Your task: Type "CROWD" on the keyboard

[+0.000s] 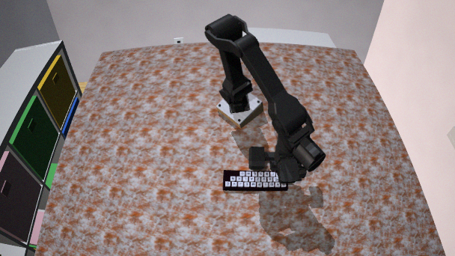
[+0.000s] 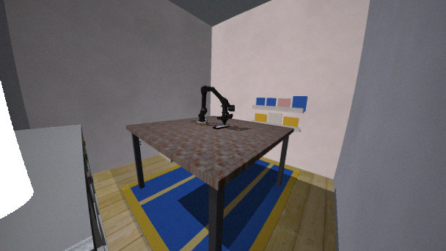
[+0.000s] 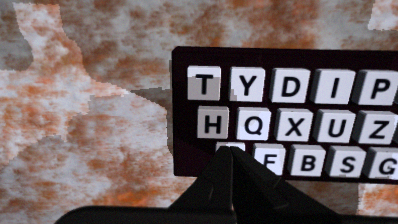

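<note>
Top view: I am looking down on the arm (image 1: 262, 75) reaching from its base plate (image 1: 258, 102) over the speckled table (image 1: 150, 131) to the right end of the keyboard (image 1: 239, 181), which is lying flat near the table's middle. The wrist is covering the last keys, so the claw's tip and the key under it are hidden here, and the letters are too small to read.

Exterior view: I am seeing the whole table (image 2: 205, 147) on its dark legs above a blue and yellow rug (image 2: 161, 205), with the arm (image 2: 214, 93) and keyboard (image 2: 220, 127) small at the far side. This view is giving the room's layout only.

Wrist view: I am reading the keys (image 3: 291, 86) here, which no other view allows: T, Y, D, I, P above, H, Q, X, U, Z below. The claw (image 3: 230, 152) is pressed together with nothing between its fingers, its tip lying over the corner key of the lowest row, whose letter is covered. Whether it is touching I cannot tell. How many letters of CROWD are typed is not shown; I judge the typing under way.
</note>
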`<state>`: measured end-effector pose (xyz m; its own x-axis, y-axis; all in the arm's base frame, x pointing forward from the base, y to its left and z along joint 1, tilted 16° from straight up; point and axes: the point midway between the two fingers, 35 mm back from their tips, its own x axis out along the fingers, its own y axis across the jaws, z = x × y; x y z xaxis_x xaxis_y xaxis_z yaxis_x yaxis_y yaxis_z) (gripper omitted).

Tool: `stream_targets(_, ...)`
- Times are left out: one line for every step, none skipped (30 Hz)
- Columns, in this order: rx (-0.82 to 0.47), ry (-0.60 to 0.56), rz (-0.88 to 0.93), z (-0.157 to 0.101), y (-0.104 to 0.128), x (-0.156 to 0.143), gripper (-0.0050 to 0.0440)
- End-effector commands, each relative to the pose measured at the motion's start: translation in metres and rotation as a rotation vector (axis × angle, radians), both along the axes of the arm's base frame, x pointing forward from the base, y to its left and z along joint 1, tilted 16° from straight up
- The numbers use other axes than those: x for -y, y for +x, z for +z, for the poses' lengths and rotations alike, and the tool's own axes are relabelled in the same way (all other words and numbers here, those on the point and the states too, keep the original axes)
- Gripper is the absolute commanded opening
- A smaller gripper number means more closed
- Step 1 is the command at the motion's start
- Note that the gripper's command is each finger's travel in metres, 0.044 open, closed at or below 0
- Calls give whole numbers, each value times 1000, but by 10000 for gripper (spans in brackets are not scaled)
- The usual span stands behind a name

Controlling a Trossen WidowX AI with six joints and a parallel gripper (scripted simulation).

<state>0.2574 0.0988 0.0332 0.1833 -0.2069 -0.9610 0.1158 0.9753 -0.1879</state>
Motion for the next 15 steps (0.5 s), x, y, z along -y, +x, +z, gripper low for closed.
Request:
stream_targets(-5,-5,1,-3,-1,1,0)
stream_targets(-5,-5,1,-3,-1,1,0)
stream_targets(-5,-5,1,-3,-1,1,0)
stream_targets(-5,-5,1,-3,-1,1,0)
stream_targets(-5,-5,1,-3,-1,1,0)
stream_targets(-5,-5,1,-3,-1,1,0)
stream_targets(-5,-5,1,-3,-1,1,0)
stream_targets(-5,-5,1,-3,-1,1,0)
stream_targets(-5,-5,1,-3,-1,1,0)
stream_targets(-5,-5,1,-3,-1,1,0)
stream_targets(-5,-5,1,-3,-1,1,0)
stream_targets(-5,-5,1,-3,-1,1,0)
stream_targets(-5,-5,1,-3,-1,1,0)
stream_targets(-5,-5,1,0,-1,0,0)
stream_targets(-5,-5,1,6,-2,-1,0)
